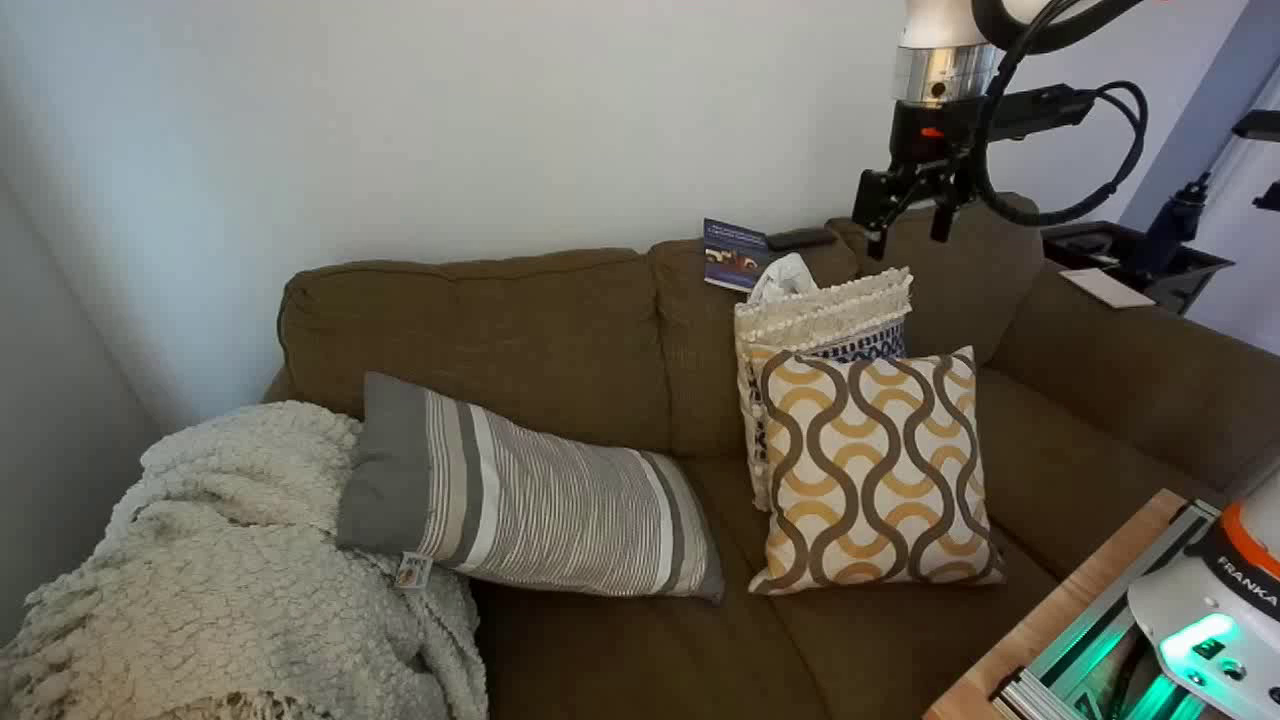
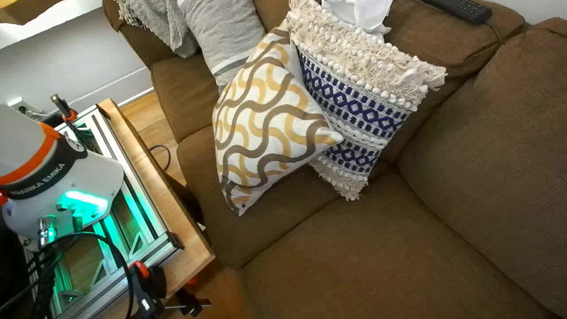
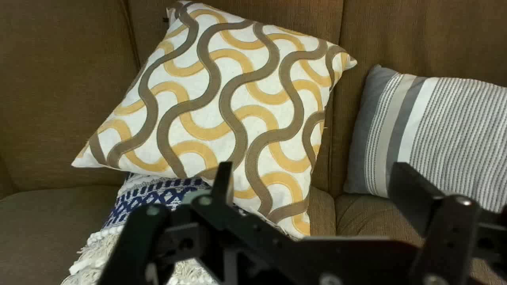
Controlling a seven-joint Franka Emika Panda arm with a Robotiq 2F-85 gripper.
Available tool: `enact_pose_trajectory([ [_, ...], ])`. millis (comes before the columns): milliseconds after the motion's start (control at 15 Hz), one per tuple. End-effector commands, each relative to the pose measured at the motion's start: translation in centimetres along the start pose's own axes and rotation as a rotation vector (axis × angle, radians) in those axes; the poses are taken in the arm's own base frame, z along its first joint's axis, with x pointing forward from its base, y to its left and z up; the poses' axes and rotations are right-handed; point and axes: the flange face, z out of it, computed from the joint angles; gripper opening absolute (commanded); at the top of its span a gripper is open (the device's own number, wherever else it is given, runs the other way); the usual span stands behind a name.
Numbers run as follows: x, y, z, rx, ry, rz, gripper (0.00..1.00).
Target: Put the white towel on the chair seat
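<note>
A crumpled white towel [image 1: 785, 275] shows in both exterior views, partly hidden behind the fringed pillow against the sofa back; it also shows at the top edge in an exterior view [image 2: 361, 13]. The brown sofa's seat [image 2: 398, 261] is the seat in view; it also shows in an exterior view [image 1: 640, 650]. My gripper [image 1: 908, 235] is open and empty, up in the air above the sofa back, to the right of the towel in that view. In the wrist view my gripper's fingers [image 3: 311, 165] are wide apart with nothing between them. The towel does not show there.
A yellow-brown patterned pillow [image 1: 875, 470] leans on the blue-and-cream fringed pillow [image 2: 354, 102]. A striped grey pillow [image 1: 560, 500] and a fluffy blanket [image 1: 230, 580] lie alongside. A booklet [image 1: 733, 255] and a remote [image 1: 800, 238] rest on the sofa back.
</note>
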Motion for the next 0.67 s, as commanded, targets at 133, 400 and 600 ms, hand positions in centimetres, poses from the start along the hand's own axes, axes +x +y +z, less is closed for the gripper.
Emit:
enact_pose_trajectory([
  [133,0.0,0.0,0.0,0.000,-0.001,0.000,1.00],
  [400,0.6,0.1,-0.2,0.029,0.011,0.055,1.00],
  [600,3.8,1.8,-0.9,0.127,0.045,0.224,1.00],
])
